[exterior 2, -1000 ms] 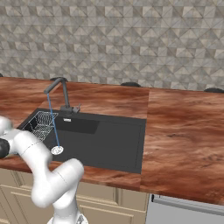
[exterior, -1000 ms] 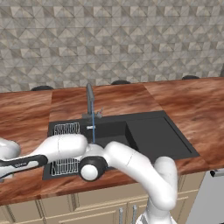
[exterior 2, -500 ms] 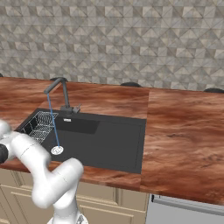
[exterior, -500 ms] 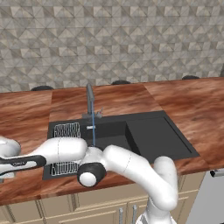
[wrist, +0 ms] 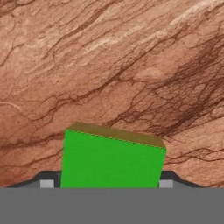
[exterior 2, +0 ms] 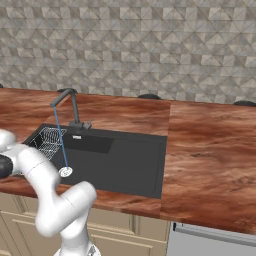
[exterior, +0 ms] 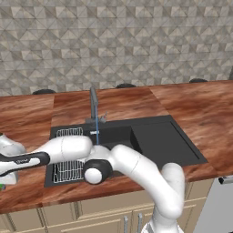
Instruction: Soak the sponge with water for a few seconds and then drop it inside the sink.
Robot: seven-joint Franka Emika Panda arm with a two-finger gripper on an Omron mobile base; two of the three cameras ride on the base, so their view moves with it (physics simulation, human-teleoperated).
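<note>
Left base view: arm reaches far left over the counter [exterior: 27, 113]; water [exterior: 96, 132] runs into the sink [exterior: 164, 141]. Right base view: stream lands by the drain [exterior 2: 65, 171]. Hand view: gripper [wrist: 105, 183] holds the sponge [wrist: 111, 159] above the counter; pickup step, next carry under the water.

A bright green rectangular sponge block [wrist: 111, 161] with a yellowish top edge sits between two dark fingertips [wrist: 47, 180], above a reddish-brown veined stone countertop [wrist: 109, 61].
</note>
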